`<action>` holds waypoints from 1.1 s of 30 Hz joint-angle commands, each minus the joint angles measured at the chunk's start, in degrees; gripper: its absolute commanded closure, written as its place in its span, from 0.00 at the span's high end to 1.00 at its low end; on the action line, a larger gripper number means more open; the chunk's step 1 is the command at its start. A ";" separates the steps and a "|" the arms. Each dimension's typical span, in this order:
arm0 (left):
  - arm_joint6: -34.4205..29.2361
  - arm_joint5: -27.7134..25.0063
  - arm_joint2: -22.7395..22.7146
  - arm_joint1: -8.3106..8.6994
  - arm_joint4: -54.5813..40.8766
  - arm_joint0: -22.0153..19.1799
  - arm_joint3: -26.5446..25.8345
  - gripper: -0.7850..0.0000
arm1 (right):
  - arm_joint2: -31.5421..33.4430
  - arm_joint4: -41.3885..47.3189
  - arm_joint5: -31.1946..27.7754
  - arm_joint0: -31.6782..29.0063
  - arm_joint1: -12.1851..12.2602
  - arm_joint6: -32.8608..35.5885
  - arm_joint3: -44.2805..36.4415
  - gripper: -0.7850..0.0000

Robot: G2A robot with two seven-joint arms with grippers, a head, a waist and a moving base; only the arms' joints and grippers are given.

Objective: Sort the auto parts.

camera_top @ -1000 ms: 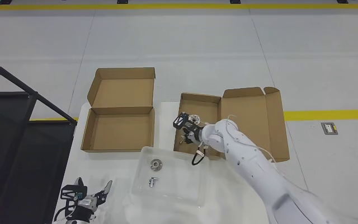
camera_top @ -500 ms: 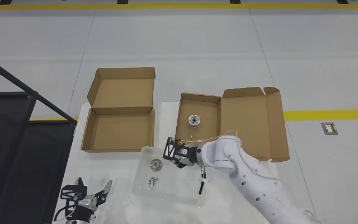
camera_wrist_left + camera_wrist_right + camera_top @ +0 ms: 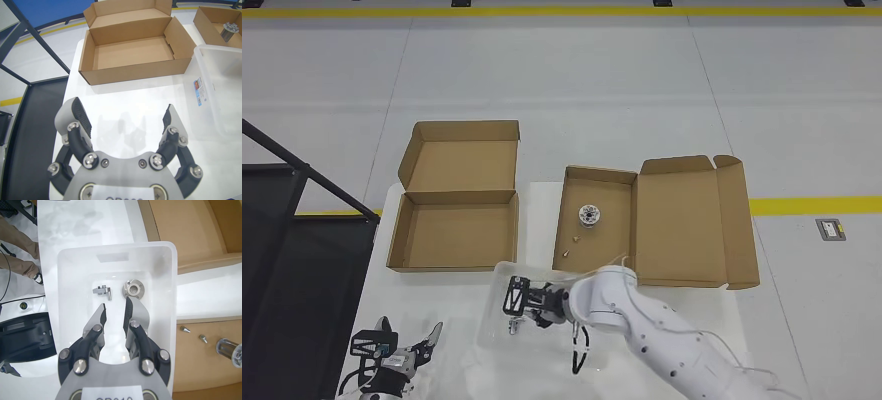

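My right gripper (image 3: 116,302) hangs open and empty above the clear plastic bin (image 3: 174,275). A round metal flange (image 3: 133,290) lies on the bin floor at one fingertip. A small grey bracket (image 3: 103,291) lies just beyond the other. In the top view this gripper (image 3: 517,298) is over the bin's left part (image 3: 500,268). The right cardboard box (image 3: 597,190) holds a ribbed cylinder part (image 3: 588,214) and two small screws (image 3: 575,238). My left gripper (image 3: 122,104) is open and empty over bare table near the front left corner (image 3: 402,350).
An empty cardboard box (image 3: 457,235) with its lid folded back stands at the back left, seen close in the left wrist view (image 3: 132,51). The right box's lid (image 3: 692,220) lies open to the right. A black frame (image 3: 282,160) stands left of the table.
My right gripper has swung from the right cardboard box toward the front left and over the clear bin. The cylinder part stays in the box. The left arm has not moved.
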 commanded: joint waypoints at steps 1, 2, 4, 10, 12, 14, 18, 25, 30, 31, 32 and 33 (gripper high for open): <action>0.00 0.00 0.00 0.00 0.00 0.00 0.00 1.00 | -2.62 -0.34 0.65 1.06 -1.37 -0.56 2.74 0.34; 0.00 0.00 0.00 0.00 0.00 0.00 0.00 1.00 | -3.84 -0.22 0.50 1.68 -2.10 -0.65 4.04 0.36; 0.00 0.00 0.00 0.00 0.00 0.00 0.00 1.00 | -5.63 0.71 -0.07 2.88 -3.50 -1.48 6.45 0.40; 0.00 0.00 0.00 0.00 0.00 0.00 0.00 1.00 | -9.31 2.16 -1.91 5.50 -6.97 -3.07 12.56 0.45; 0.00 0.00 0.00 0.00 0.00 0.00 0.00 1.00 | -10.49 1.89 -1.68 6.03 -8.08 -2.95 14.37 0.45; 0.00 0.00 0.00 0.00 0.00 0.00 0.00 1.00 | -11.57 1.61 -1.00 6.41 -9.21 -2.99 16.03 0.45; 0.00 0.00 0.00 0.00 0.00 0.00 0.00 1.00 | -13.30 0.35 1.15 7.16 -11.36 -2.62 19.06 0.45; 0.00 0.00 0.00 0.00 0.00 0.00 0.00 1.00 | -14.90 -1.21 2.25 8.18 -14.32 -2.79 23.50 0.49; 0.00 0.00 0.00 0.00 0.00 0.00 0.00 1.00 | -15.65 -2.55 2.22 8.60 -15.99 -3.23 25.89 0.57; 0.00 0.00 0.00 0.00 0.00 0.00 0.00 1.00 | -15.83 -2.93 2.29 8.64 -16.32 -3.27 26.32 0.56; 0.00 0.00 0.00 0.00 0.00 0.00 0.00 1.00 | -16.01 -3.27 2.29 8.69 -16.64 -3.22 26.77 0.57; 0.00 0.00 0.00 0.00 0.00 0.00 0.00 1.00 | -16.16 -3.73 2.51 8.79 -16.95 -3.13 27.26 0.57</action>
